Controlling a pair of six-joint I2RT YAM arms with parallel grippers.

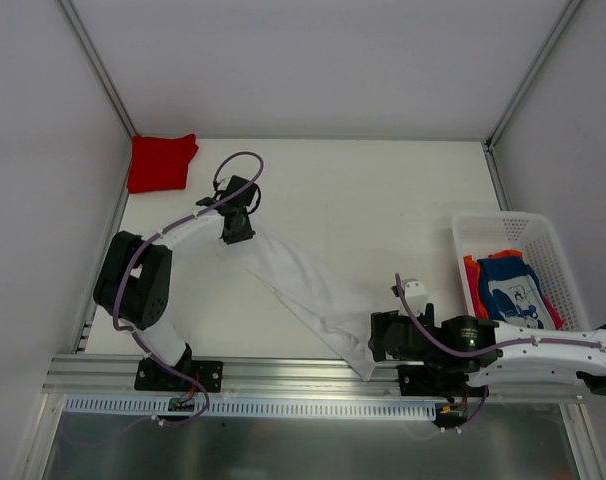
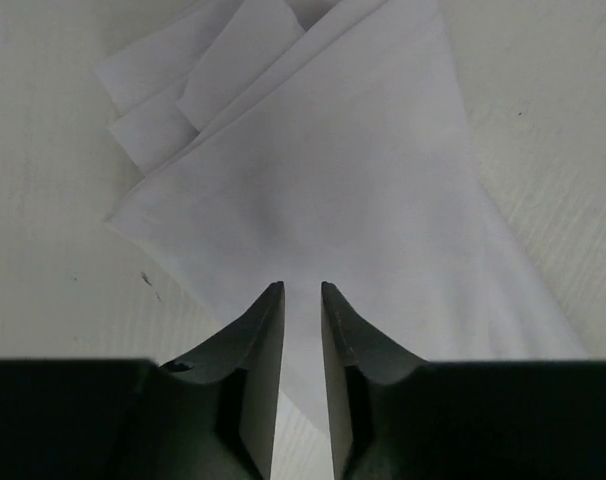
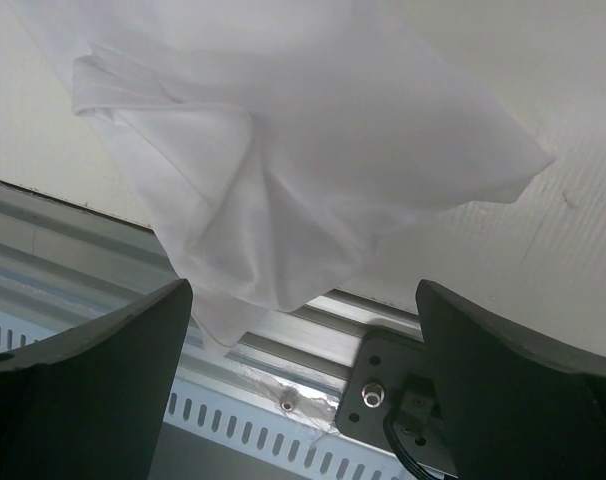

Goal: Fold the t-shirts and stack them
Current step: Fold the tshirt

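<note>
A white cloth t-shirt [image 1: 303,285] lies slantwise on the pale flat table [image 1: 383,190], mid-left to near edge. A folded red cloth t-shirt [image 1: 161,162] lies far left. At right, a white plastic mesh basket [image 1: 498,224] holds a blue printed t-shirt [image 1: 510,290] atop an orange-red t-shirt [image 1: 470,275].

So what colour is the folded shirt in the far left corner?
Plain red. The shirt shows best in the top view.

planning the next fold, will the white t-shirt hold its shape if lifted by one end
Likely floppy: the white t-shirt lies in soft folds and its near end droops past the edge of the table. Probably light, since the cloth looks thin. Pushed, it would likely bunch rather than slide.
</note>
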